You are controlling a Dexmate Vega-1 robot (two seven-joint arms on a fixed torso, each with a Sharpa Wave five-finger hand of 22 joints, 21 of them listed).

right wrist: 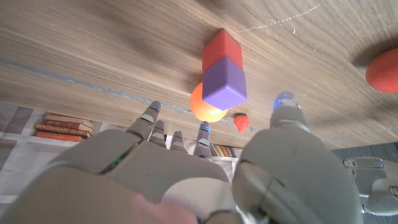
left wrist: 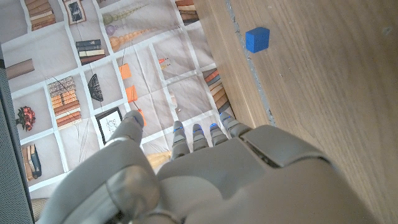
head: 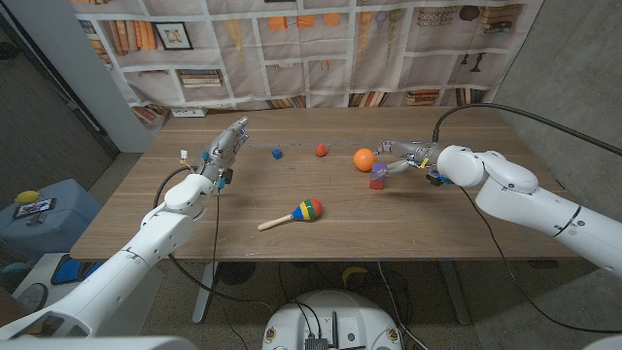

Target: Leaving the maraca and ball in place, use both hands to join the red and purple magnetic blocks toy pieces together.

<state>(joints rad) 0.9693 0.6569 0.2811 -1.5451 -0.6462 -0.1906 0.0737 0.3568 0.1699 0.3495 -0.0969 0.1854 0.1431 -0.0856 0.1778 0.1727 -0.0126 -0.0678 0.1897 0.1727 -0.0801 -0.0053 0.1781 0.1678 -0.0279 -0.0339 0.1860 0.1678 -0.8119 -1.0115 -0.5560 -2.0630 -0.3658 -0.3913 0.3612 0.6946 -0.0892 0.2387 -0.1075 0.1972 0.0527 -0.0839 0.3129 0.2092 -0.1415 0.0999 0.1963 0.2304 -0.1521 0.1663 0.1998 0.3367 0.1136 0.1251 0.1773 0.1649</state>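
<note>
1. Red block (right wrist: 221,50) and purple block (right wrist: 224,83) touch face to face, joined, on the counter (head: 437,228) right of centre, just beside the orange ball (head: 363,159)
2. Right hand (head: 406,156) next to the pair; fingers spread, holding nothing
3. Left hand (head: 224,148) raised over the counter's far-left part; fingers extended, empty
4. Maraca (head: 294,215) lies near the front centre; small blue cube (head: 276,153) and small red piece (head: 321,150) further back
</note>
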